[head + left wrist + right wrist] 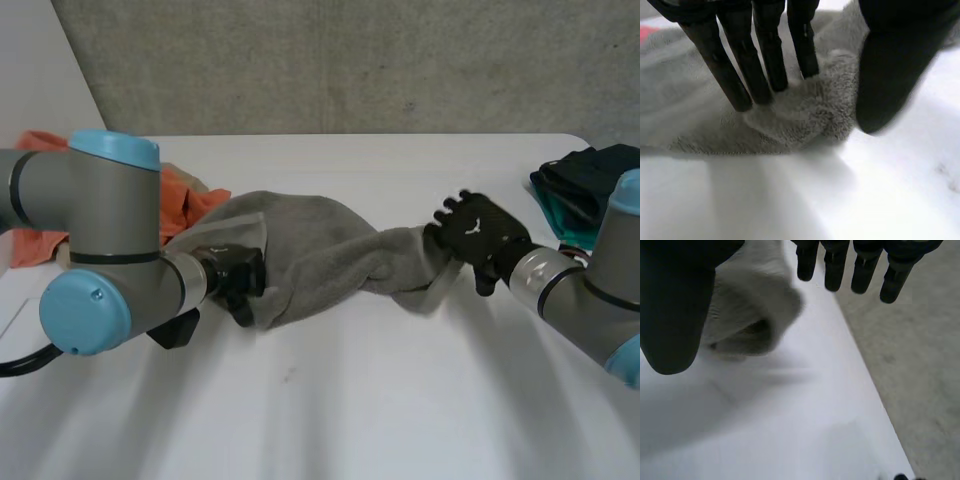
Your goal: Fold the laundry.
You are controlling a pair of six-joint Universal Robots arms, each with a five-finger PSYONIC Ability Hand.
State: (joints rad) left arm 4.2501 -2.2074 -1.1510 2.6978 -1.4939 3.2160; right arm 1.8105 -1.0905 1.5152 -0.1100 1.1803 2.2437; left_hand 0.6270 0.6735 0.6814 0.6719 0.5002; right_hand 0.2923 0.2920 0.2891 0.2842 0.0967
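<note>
A grey towel point(320, 250) lies bunched and twisted across the middle of the white table point(350, 400). My left hand point(238, 275) is at the towel's left end. In the left wrist view its straight fingers point(765, 60) press down on the towel point(805, 115) near a corner, while the thumb stands apart over bare table. My right hand point(480, 235) is at the towel's right end, which rises slightly toward it. In the right wrist view the towel's rolled end point(750, 305) sits beside the thumb point(675, 305), and the straight fingers stay clear of it.
An orange cloth point(185, 200) lies behind my left arm at the back left. A pile of dark and teal clothes point(590, 175) sits at the back right by my right arm. The table's edge and the grey floor point(910, 340) run past my right fingertips.
</note>
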